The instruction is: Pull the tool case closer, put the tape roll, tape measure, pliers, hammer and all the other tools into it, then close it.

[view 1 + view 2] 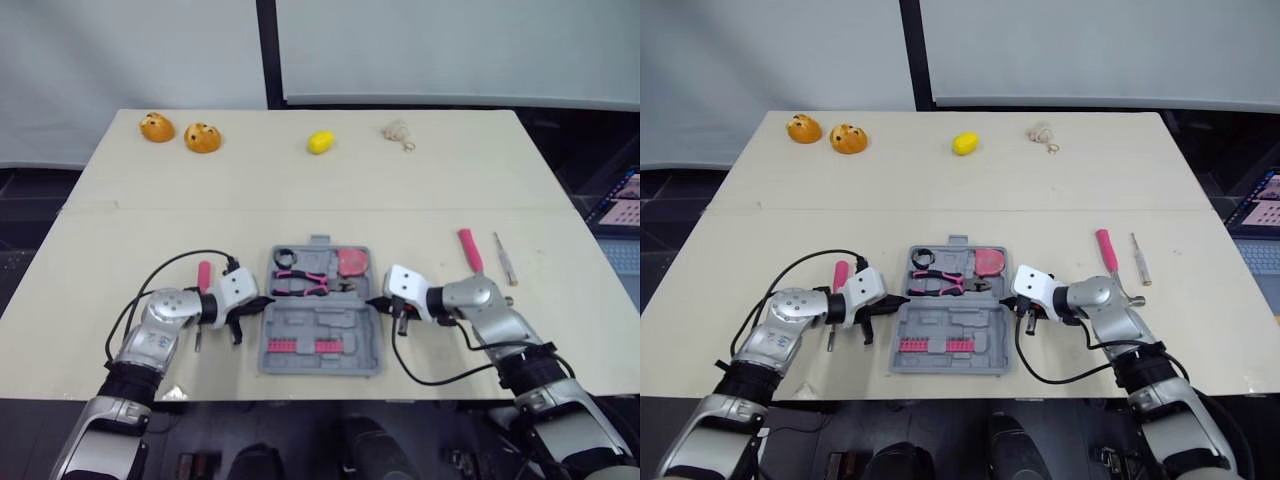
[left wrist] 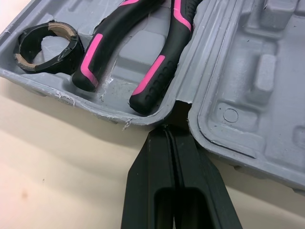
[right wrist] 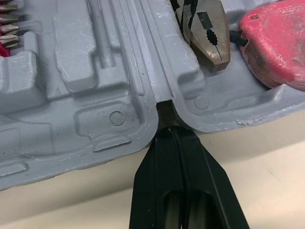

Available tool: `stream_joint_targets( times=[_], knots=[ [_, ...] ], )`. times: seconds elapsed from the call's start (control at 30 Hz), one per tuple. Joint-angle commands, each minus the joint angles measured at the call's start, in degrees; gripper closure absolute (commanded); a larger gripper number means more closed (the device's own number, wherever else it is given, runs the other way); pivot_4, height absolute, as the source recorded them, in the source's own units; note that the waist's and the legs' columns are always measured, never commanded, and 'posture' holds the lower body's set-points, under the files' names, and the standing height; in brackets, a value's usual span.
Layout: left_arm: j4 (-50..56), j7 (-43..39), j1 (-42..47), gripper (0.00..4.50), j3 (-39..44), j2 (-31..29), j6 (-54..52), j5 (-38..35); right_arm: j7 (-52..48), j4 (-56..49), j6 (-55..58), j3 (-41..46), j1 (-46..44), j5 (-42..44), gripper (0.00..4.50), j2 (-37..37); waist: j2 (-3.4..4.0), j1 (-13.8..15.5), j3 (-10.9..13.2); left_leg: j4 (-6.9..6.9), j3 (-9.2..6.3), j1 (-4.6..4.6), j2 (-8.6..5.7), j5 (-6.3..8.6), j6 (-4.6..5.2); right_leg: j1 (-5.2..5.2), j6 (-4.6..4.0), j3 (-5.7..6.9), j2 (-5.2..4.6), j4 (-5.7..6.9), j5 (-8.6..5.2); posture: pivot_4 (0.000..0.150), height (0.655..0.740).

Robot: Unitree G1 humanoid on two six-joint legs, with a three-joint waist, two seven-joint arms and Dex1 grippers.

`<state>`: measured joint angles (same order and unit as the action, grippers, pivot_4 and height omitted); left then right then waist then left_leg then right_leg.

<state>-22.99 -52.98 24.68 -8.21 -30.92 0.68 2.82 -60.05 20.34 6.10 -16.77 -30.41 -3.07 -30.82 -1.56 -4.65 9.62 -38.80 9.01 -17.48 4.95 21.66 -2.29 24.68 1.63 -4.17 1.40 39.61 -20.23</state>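
Both arms reach in low over the table [image 1: 300,190] from either side of the open tool case [image 1: 345,322], forearms angled inward, wrists tilted down and grippers pointing at each other across it. The left gripper [image 2: 166,129] meets the case's left edge and the right gripper [image 3: 167,130] its right edge, each at the notch where the two halves hinge. On both, the two black fingers are pressed flat together with only a seam between them and nothing pinched, the tips touching the grey rim.

In the far half of the case lie the tape roll [image 1: 283,257] at its left end, the pliers [image 1: 300,284] across the middle and the red tape measure [image 1: 351,262] at the right end. The near half holds a row of pink bits [image 1: 300,346].

Left of the case, a pink-handled tool [image 1: 204,275] is crossed by the left wrist, so its middle is hidden. Right of the case a pink handle [image 1: 469,249] runs behind the right forearm, and its near end cannot be made out; a thin screwdriver [image 1: 505,259] lies just to the right of it. In the wrist views the case is cut off at the frame edges
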Motion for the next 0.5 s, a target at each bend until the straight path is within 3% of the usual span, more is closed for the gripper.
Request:
stream_joint_targets(
  times=[0.03, 0.5],
  knots=[
    [2.33, -0.61, 0.35, 4.44, -2.06, 1.42, 0.52, -0.08, 0.04, -3.11, -1.23, 1.48, 0.22, 1.41, 4.5, -0.05, 0.0, 0.0, 0.0, 0.0, 0.0, 0.0, 0.0, 0.0, 0.0, 0.0, 0.0, 0.0, 0.0, 0.0, 0.0, 0.15, 0.74],
    [1.85, -0.61, 0.9, 4.44, -2.21, 1.6, 0.76, 0.24, -0.01, -3.42, -0.84, 1.69, 0.57, 0.97, 4.5, 0.0, 0.0, -0.01, 0.0, 0.01, 0.0, 0.0, 0.0, 0.0, 0.0, 0.0, 0.0, 0.0, 0.0, -0.01, 0.0, 0.15, 0.74]
  ],
)
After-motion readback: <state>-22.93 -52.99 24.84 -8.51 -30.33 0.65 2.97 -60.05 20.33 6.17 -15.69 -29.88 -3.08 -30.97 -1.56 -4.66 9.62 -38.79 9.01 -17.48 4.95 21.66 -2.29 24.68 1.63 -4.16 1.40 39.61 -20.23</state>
